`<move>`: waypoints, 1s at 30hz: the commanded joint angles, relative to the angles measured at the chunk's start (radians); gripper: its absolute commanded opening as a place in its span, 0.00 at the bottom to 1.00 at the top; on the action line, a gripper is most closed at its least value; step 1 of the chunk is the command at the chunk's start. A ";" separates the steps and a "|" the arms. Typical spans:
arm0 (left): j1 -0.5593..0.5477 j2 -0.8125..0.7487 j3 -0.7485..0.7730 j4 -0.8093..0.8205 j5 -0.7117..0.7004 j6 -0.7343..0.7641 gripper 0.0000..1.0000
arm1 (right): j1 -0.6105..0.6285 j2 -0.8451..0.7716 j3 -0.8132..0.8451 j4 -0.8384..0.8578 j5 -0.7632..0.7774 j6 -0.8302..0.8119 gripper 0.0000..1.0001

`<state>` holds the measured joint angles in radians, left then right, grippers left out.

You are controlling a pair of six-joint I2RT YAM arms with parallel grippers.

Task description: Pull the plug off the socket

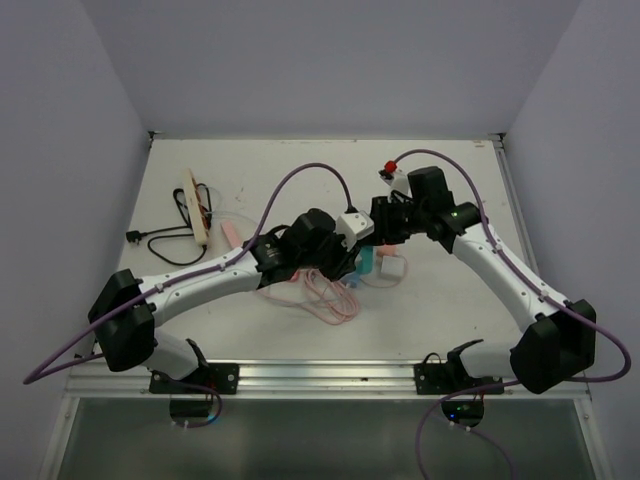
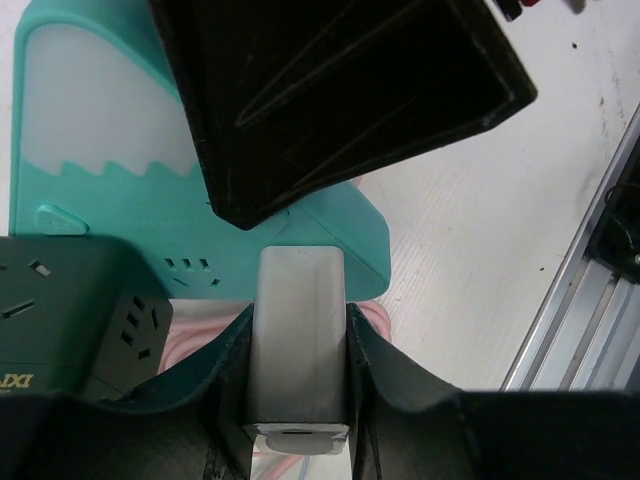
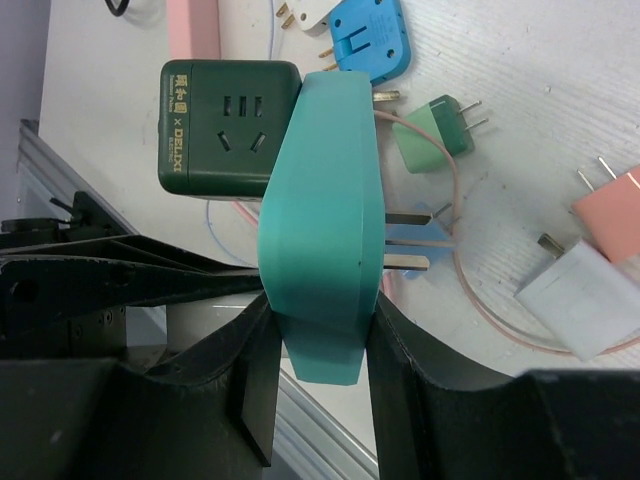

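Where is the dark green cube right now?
In the right wrist view, the dark green cube sits upper left, beside the teal adapter pinched by the right gripper.

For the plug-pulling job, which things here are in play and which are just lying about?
In play: left pincer on the grey plug; right pincer on the teal socket, with the dark green cube socket plugged into it.

Lying about: blue plug, green plug, pink plug, white plug, beige power strip.
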<state>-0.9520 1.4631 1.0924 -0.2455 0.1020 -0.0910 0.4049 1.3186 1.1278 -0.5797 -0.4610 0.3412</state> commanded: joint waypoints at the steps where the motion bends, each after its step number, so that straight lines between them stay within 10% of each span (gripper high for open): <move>1: -0.007 -0.012 0.034 -0.011 0.015 0.022 0.11 | 0.002 -0.042 0.056 0.014 0.016 -0.044 0.00; 15: 0.061 -0.164 0.006 -0.084 0.037 0.014 0.00 | 0.000 -0.013 0.004 -0.114 0.590 -0.096 0.00; 30: 0.203 -0.227 -0.261 0.032 0.068 -0.127 0.01 | -0.017 -0.093 0.058 0.029 0.241 -0.059 0.00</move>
<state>-0.7635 1.1870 0.8837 -0.3202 0.1539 -0.1444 0.3828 1.2884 1.1275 -0.6716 -0.0956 0.2649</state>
